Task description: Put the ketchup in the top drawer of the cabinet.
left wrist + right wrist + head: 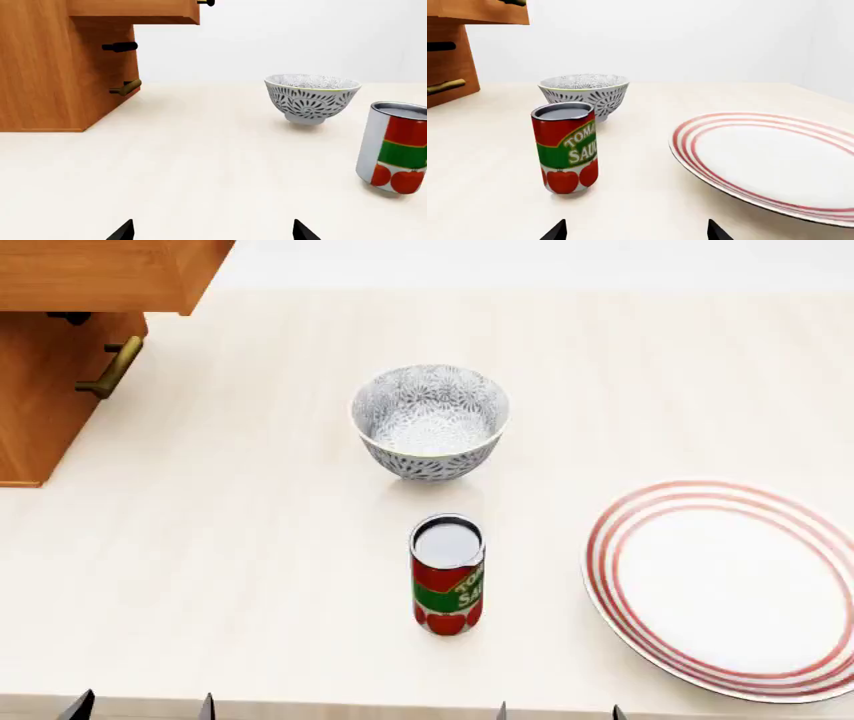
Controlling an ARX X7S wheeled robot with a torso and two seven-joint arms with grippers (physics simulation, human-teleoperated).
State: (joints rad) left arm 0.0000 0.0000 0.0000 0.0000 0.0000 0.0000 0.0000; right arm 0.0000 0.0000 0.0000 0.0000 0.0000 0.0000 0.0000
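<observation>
- Fingers of both grippers spread wide and holding nothing: left gripper at the near left edge of the table, right gripper at the near edge further right, only dark tips showing in each view.
- Ketchup upright on the table, near and about centre, just nearer than the bowl and apart from it; untouched by either gripper.
- Striped plate to the right of the can, apart from it.
- Cabinet at the far left; top drawer already pulled out, jutting past the cabinet front, with the lower handle beneath it. Inside of the drawer not visible from any view.
- Done, judging by this: drawer opened. Left: reach, grasp, lift, carry far and left, lower into the drawer, release; possibly shut the drawer afterwards.
- Right gripper seemingly the better placed, facing the can with only a short reach ahead; from the left wrist view the can sits off to the side.
- Worth minding on the carry: passing the bowl, and clearing the drawer's front before lowering.
</observation>
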